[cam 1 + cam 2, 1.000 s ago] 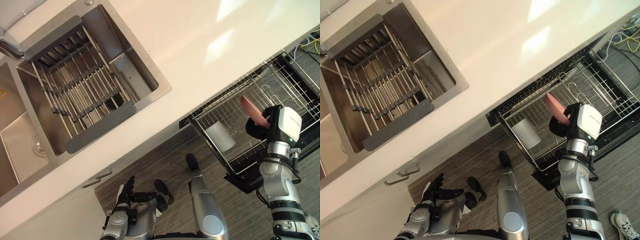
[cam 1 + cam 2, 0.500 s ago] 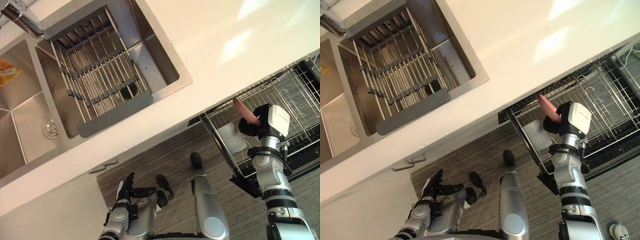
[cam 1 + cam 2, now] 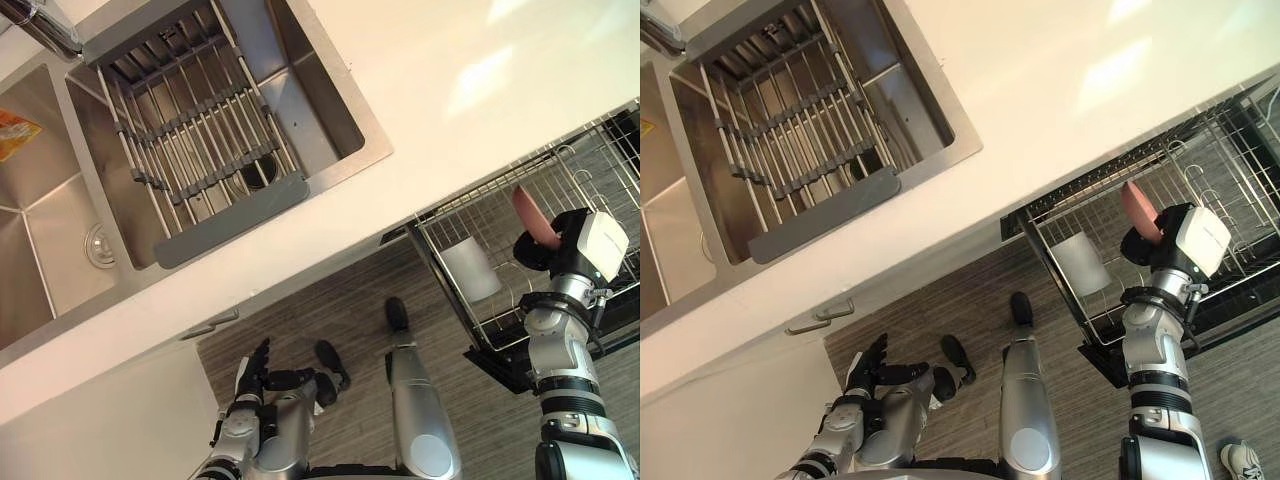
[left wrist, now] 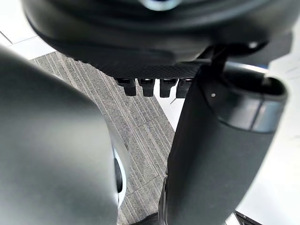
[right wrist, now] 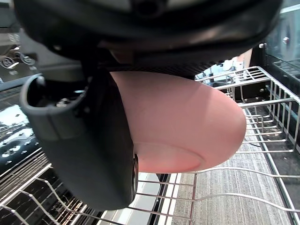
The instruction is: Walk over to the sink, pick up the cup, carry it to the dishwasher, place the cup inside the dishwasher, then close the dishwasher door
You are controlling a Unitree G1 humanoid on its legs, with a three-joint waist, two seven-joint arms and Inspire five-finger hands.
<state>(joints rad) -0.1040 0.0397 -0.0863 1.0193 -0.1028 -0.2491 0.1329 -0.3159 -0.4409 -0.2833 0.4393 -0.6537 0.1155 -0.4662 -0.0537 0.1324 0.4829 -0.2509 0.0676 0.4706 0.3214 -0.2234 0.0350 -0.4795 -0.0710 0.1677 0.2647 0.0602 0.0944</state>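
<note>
My right hand (image 3: 543, 250) is shut on a pink plate (image 3: 533, 214), tilted on its side just above the pulled-out wire rack (image 3: 570, 165) of the dishwasher. In the right wrist view the thumb (image 5: 93, 140) presses against the pink plate (image 5: 187, 131), with the rack's wires (image 5: 225, 197) close beneath it. A white cup (image 3: 470, 268) lies in the rack's near corner, to the left of my hand. My left hand (image 3: 255, 365) hangs low by my side over the floor, fingers (image 4: 150, 86) relaxed and holding nothing.
The steel sink (image 3: 330, 110), with a roll-up drying rack (image 3: 190, 130) across it, is set in the white counter (image 3: 450, 90) at upper left. A cabinet handle (image 3: 210, 325) sits under the counter edge. The dark open dishwasher door (image 3: 500, 365) lies below the rack.
The whole picture has shifted, so the camera moved. My right hand still holds the pink plate over the rack, now a little further from the white cup. The left hand stays put.
</note>
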